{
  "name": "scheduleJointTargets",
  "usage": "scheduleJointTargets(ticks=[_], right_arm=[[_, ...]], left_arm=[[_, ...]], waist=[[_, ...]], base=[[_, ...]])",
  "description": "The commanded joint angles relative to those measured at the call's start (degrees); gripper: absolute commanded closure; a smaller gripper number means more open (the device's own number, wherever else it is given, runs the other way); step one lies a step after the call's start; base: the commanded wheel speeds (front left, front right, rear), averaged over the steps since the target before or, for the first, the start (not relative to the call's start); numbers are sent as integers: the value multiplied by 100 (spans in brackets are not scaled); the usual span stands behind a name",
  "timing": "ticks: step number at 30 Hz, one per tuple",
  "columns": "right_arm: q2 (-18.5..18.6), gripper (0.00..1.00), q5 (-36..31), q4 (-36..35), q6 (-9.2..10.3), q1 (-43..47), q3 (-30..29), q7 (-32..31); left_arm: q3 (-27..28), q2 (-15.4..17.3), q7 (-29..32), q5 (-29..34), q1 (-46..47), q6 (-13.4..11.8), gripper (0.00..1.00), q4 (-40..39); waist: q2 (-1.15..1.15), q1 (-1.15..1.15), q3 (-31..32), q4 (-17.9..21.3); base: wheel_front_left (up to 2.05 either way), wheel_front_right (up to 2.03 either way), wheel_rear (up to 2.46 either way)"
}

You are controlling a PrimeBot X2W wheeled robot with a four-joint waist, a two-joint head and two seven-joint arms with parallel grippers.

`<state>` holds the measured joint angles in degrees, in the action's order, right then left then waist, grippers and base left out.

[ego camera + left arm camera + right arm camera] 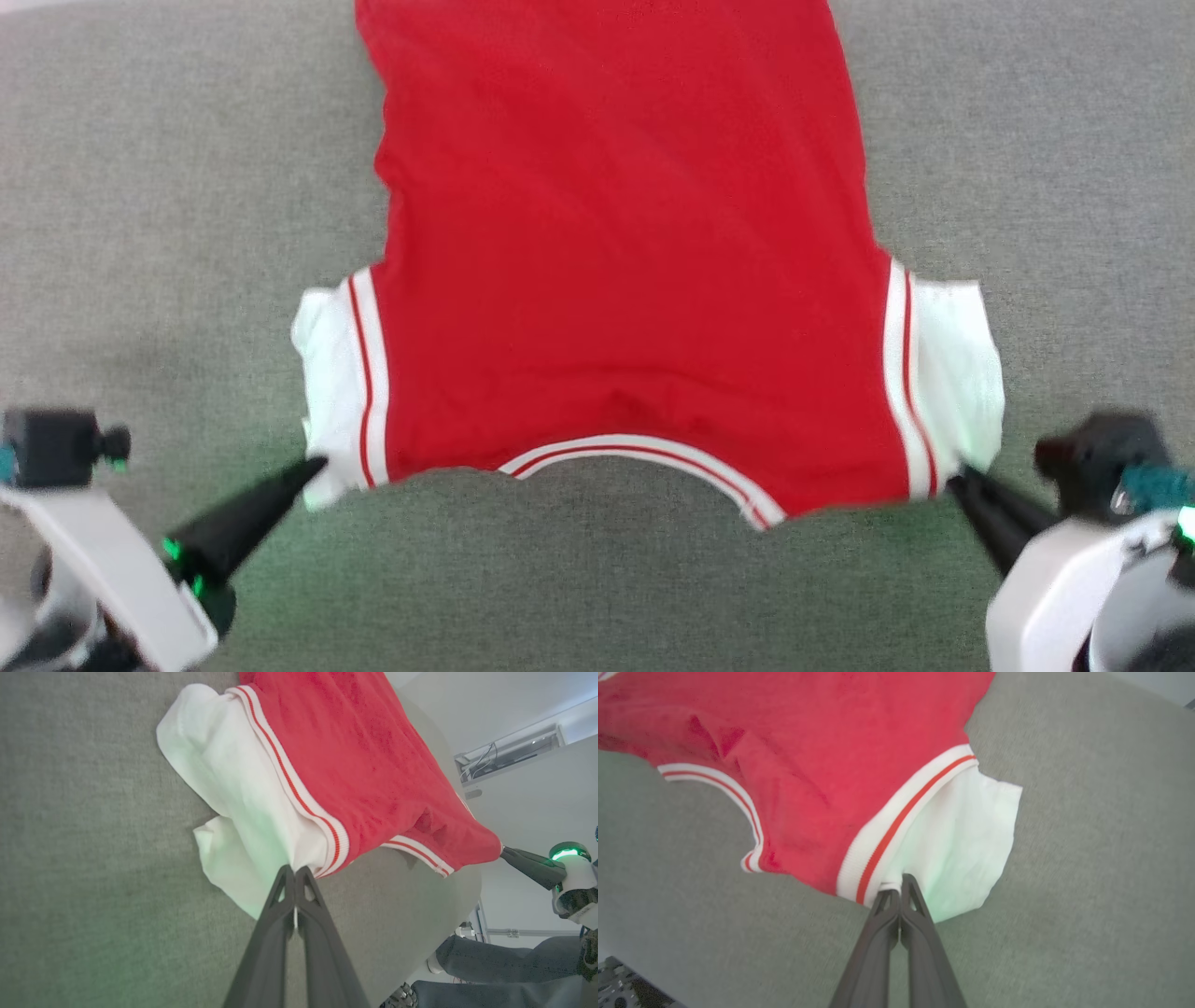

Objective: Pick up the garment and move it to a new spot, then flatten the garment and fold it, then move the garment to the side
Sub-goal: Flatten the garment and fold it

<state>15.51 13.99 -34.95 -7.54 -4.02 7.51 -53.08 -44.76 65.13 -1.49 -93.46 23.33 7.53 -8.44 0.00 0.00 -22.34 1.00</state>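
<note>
- The garment lay red side up on the grey tabletop. Its body ran away from you, its neckline faced you, and a white sleeve stuck out at each side.
- Its near edge looked raised a little off the tabletop and stretched between the two near corners. Faint diagonal creases crossed the red body.
- Your left gripper had its jaws clamped together on the near corner at the left sleeve. Your right gripper was clamped the same way on the right corner.
- By my reading you were in the flattening step, with the fold not yet begun.
- The next move called for both arms working evenly: hold the tension and lower the near edge flat. Release only once body and sleeves lay smooth, because an uneven pull would likely skew the garment.
</note>
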Motion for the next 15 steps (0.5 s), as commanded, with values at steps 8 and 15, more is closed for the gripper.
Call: scheduleJointTargets(ticks=[8, 15], right_arm=[[-60, 100, -119, -453, 11, 1378, 244, -213], [-129, 100, -204, -650, 11, 2000, 341, -137]], left_arm=[[-304, 675, -396, 368, -1135, -9, 100, -634], [-457, 1001, -826, 427, -1651, -9, 100, -886]], waist=[[0, 0, 78, 72], [0, 0, 60, 93]], base=[[0, 0, 0], [0, 0, 0]])
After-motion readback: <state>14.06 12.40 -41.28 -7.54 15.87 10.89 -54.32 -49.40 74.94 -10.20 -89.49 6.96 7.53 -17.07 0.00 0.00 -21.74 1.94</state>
